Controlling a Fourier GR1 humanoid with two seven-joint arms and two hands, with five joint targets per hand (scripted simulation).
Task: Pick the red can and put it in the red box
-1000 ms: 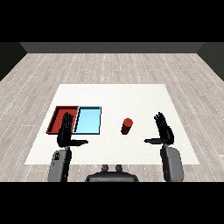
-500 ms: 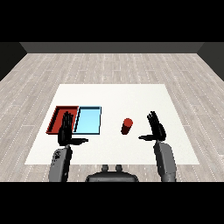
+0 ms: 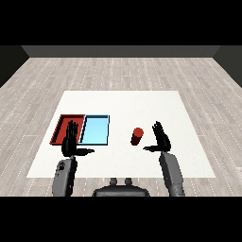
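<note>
**Red can upright on the table, both hands unclenched and holding nothing**

The left hand stands in front of the red tray in the head view, so the tray's near right part is covered by the fingers and its near rim there cannot be followed. Whether the hand touches the tray or hangs above it cannot be told from this angle. Both forearms are cut off at the lower edge of the view.

The red can stands upright on the white table, to the right of the 2 trays and well apart from them, with bare table between it and the light blue tray. Any marking on the can is too small to read.

The right hand is just to the right of the can, apart from it, fingers straight and raised, thumb stretched out leftward toward the can's base. It grasps nothing. The left hand is likewise unclenched, fingers straight and pointing up and away, thumb sticking out to the right, nothing in it.

The 2 trays lie side by side and touching, red on the left, light blue on the right. The visible floors of both show nothing inside. Around the table runs a grey plank floor. Between the can and the red tray sits only the light blue tray.
</note>
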